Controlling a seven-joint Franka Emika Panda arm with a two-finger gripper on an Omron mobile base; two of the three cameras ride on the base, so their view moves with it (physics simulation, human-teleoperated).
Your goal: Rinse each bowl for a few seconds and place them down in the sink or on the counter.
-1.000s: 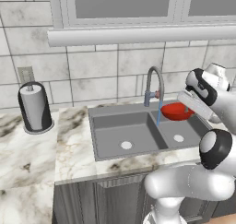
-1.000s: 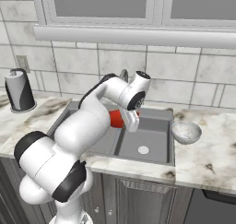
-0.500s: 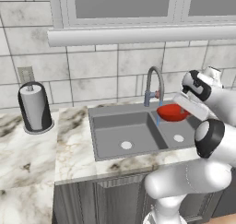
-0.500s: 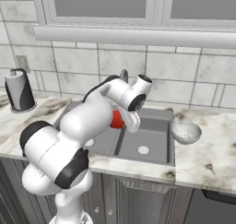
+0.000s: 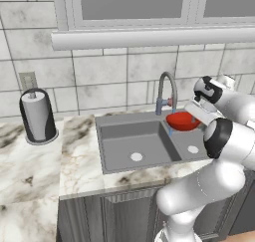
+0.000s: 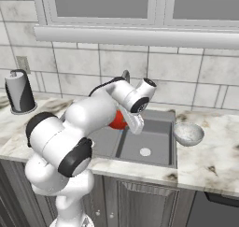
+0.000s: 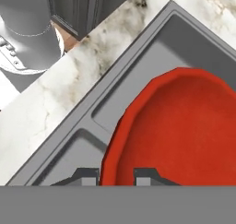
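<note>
Item 1, red bowl (image 5: 182, 121): held in the air over the sink (image 5: 119, 144), just under the faucet (image 5: 166, 89) spout and above the divider and right basin. A thin blue stream of water ran from the spout past the bowl's left rim. From the right base camera the bowl (image 6: 117, 121) showed as a red patch mostly hidden behind the arm. From the hand camera the bowl (image 7: 184, 131) lay open side up over the sink (image 7: 152, 57).

Item 2, gripper (image 7: 117, 176): 2 dark fingertips (image 7: 87, 176) stood one on each side of the bowl's rim, clamped on it. In the left base camera the gripper (image 5: 195, 111) met the bowl's right edge.

Item 3, grey-white bowl (image 6: 188, 133): upright on the counter (image 6: 210, 156), just beside the sink's right edge, well apart from the red bowl.

Item 4, sink: 2 basins, 1 pale drain (image 5: 136, 157) in the left, 1 in the right.

Item 5, paper towel holder (image 5: 37, 115): upright at the counter's back left, near the wall.
</note>
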